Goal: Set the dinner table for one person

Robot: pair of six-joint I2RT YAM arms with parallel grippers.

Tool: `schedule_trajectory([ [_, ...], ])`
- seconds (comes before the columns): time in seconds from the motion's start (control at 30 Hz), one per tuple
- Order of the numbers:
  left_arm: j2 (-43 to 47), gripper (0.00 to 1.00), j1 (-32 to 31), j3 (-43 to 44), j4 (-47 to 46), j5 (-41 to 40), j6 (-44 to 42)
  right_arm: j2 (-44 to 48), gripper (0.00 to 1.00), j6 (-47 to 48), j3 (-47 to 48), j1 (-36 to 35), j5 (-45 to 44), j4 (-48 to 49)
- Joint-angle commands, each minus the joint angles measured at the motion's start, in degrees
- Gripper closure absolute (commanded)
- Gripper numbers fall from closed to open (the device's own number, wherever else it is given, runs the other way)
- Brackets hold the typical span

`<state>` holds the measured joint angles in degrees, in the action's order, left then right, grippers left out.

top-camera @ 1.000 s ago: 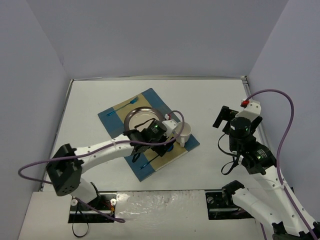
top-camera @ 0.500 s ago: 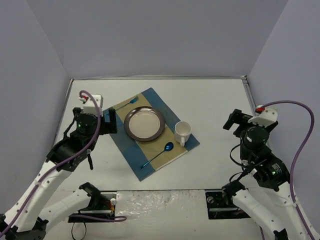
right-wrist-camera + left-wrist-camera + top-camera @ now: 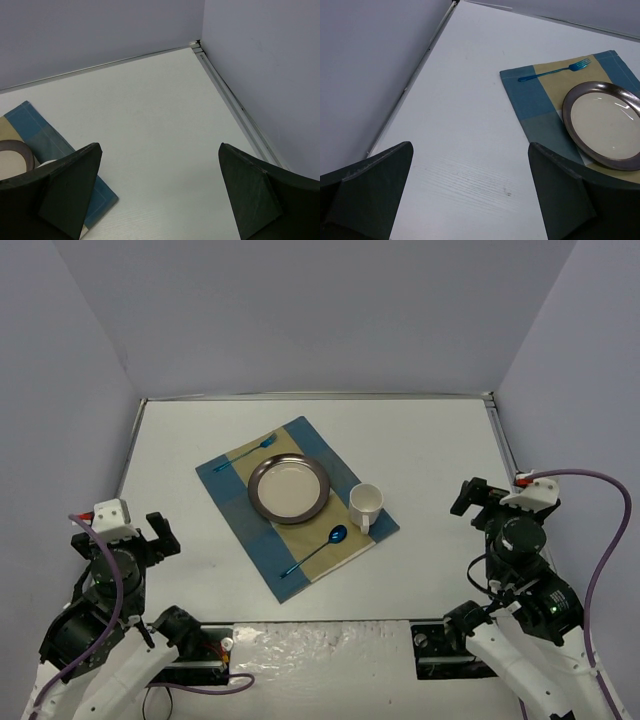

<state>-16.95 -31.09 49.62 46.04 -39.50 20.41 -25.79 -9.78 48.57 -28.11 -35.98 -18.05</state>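
Observation:
The dinner table (image 3: 420, 440) is a large white top. A blue-and-tan mat (image 3: 262, 540) lies on it at an angle. On the mat are a dark-rimmed plate (image 3: 289, 488), a white mug (image 3: 366, 504) to its right, a blue spoon (image 3: 315, 550) near the front edge and a blue fork (image 3: 245, 454) at the far edge. My left gripper (image 3: 122, 537) is open and empty at the near left, well clear of the mat. It is open in its wrist view (image 3: 470, 195), with fork (image 3: 555, 71) and plate (image 3: 605, 125) ahead. My right gripper (image 3: 503, 502) is open and empty at the near right (image 3: 160, 195).
Grey walls enclose the table on three sides. A thin metal rim runs along the left edge (image 3: 130, 460) and the right edge (image 3: 235, 105). The mat's corner (image 3: 45, 140) shows at the left of the right wrist view.
My left arm has drawn back from over the spoon on the mat to the near left corner. My right arm has drawn back a little toward the near right.

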Motion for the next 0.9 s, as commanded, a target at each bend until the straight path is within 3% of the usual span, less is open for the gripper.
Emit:
schedule_trajectory([
  [0.0,1.17,0.03,0.15,-1.71,-2.58,-2.99,1.34,0.04,0.0,0.9,-0.97,-0.54,-0.63,5.44],
  [0.27,0.28,0.03,0.5,-4.92,-7.12,-1.92,-0.43,1.25,0.0,0.64,-2.38,-0.72,-0.88,6.35],
  [0.87,-0.54,0.03,8.68,-6.2,-10.1,5.4,-2.75,-0.23,0.0,1.34,-2.6,-0.72,-0.32,7.42],
])
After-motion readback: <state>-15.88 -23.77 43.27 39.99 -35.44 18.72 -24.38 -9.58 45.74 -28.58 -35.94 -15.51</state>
